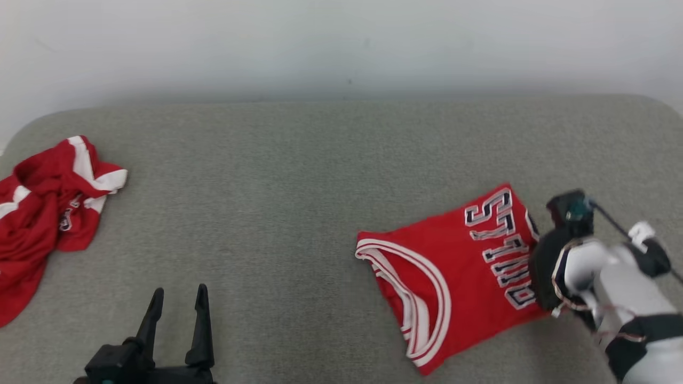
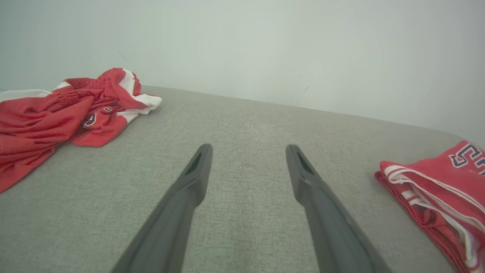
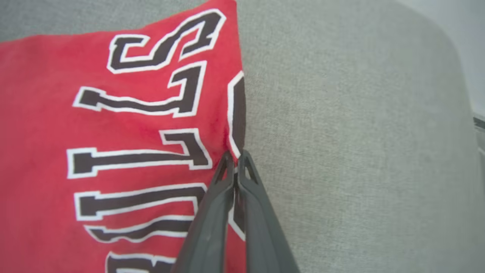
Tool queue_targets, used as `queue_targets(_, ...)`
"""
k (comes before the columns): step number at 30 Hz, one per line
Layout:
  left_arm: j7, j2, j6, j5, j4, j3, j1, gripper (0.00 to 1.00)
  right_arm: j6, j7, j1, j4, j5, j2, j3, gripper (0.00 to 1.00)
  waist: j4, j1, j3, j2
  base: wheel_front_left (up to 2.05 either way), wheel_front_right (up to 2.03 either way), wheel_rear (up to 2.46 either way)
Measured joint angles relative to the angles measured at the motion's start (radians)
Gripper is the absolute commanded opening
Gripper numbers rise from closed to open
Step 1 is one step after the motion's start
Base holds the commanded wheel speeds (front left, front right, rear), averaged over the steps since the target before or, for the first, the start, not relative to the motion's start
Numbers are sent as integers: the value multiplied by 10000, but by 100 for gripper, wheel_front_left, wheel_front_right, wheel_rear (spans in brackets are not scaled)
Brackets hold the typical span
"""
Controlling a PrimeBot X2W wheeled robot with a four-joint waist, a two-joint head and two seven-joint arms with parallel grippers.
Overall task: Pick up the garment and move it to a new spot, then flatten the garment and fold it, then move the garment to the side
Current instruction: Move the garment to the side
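The right end effector [image 3: 235, 158] is clamped together on the right-hand edge of the red jersey [image 3: 113, 151], and the bite looks shallow. If it holds only the top layer, dragging the jersey aside could peel the fold open, or the cloth could slip free. The jersey lies folded flat at the right of the grey padded surface [image 1: 299, 176] — black-and-white lettering up, striped trim toward the middle. The left end effector [image 1: 179, 301] hovers, fingers apart, well away.
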Motion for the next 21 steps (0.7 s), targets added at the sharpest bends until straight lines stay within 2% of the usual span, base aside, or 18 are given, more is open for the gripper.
queue_targets(4, 2, 4, -119, 15, -217, 36, -267, 100, -2, -90, -1049, -341, -17, -690, 677, 0, -417, 0, 308, 0, 0, 0, 0)
queue_targets(8, 2, 2, -297, 209, -454, 0, -640, 100, -2, -364, -1944, -405, 2, -1308, 842, 0, -888, 0, 682, 0, 0, 0, 0)
queue_targets(17, 0, 104, -566, 614, -1060, -52, -1453, 100, -4, -1411, -3214, -86, -173, -2380, 267, 0, -1946, 1, 1700, 0, 0, 0, 0)
queue_targets(21, 2, 209, -642, 794, -1346, -117, -1769, 100, -2, -1912, -3599, -48, -445, -2585, -107, 0, -2325, 0, 2217, -1, 0, 0, 0)
